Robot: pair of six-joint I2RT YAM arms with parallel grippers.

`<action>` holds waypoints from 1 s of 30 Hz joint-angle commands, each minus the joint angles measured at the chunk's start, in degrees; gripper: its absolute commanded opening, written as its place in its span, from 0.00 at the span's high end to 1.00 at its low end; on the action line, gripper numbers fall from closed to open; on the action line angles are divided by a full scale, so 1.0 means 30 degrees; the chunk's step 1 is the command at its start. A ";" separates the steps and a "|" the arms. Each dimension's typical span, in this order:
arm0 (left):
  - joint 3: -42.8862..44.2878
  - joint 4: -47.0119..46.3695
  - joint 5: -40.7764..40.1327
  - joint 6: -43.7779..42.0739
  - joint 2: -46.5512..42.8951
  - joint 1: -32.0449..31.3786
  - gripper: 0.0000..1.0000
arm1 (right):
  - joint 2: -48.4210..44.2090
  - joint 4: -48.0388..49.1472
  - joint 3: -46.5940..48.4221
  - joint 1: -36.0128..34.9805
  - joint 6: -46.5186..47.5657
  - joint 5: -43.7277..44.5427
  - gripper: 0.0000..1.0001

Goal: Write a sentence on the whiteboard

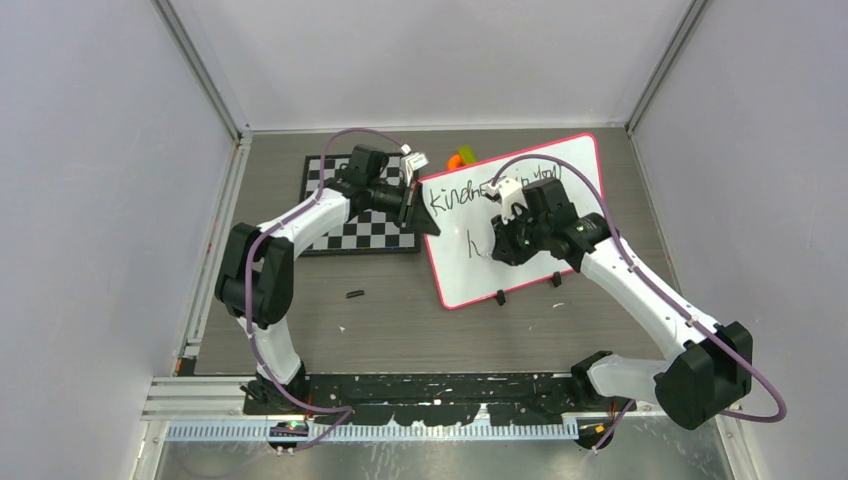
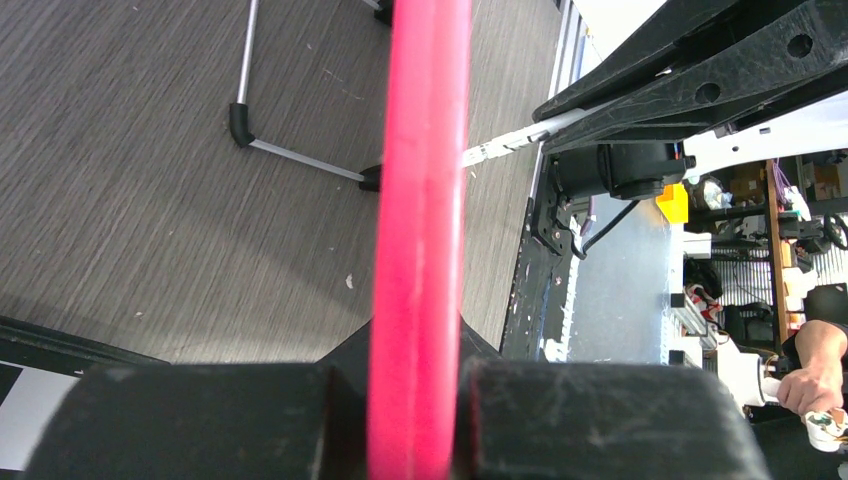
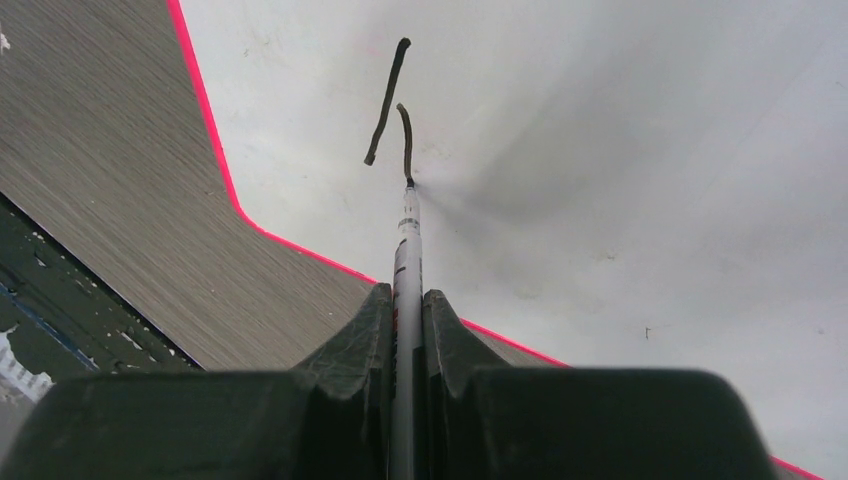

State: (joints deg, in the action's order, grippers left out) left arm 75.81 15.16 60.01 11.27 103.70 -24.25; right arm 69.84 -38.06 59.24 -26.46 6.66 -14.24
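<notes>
The whiteboard (image 1: 470, 275), white with a pink-red frame, lies tilted at mid-table. My left gripper (image 1: 418, 215) is shut on its left edge; in the left wrist view the pink frame (image 2: 420, 180) runs straight between the jaws of that gripper (image 2: 418, 372). My right gripper (image 1: 497, 245) is shut on a thin white marker (image 3: 405, 262) whose tip touches the board. The sentence (image 1: 452, 196) shows "kind…" and more words on a top line, partly hidden by the right arm. Below it are the first strokes (image 3: 386, 100) of a second line.
A black-and-white checkerboard (image 1: 345, 228) lies left of the whiteboard under the left arm. An orange and green object (image 1: 460, 158) sits behind the board. A small black piece (image 1: 353, 294) lies on the table. Two black clips (image 1: 500, 296) sit on the board's near edge.
</notes>
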 commanded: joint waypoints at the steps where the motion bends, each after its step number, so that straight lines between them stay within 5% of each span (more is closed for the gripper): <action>1: 0.0459 0.0136 -0.0349 -0.0006 -0.0197 -0.0105 1.00 | -0.0726 -0.0136 0.0660 0.0032 0.0052 0.0092 1.00; 30: 0.0931 0.0364 -0.0213 -0.0035 0.0161 -0.0208 1.00 | 0.0136 0.0298 0.1719 0.0578 0.0637 0.2024 1.00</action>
State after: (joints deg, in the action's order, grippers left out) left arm 75.85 15.27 60.01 11.07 103.74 -24.38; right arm 71.48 -39.05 63.00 -25.74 7.11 -11.86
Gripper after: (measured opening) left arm 0.069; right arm 0.163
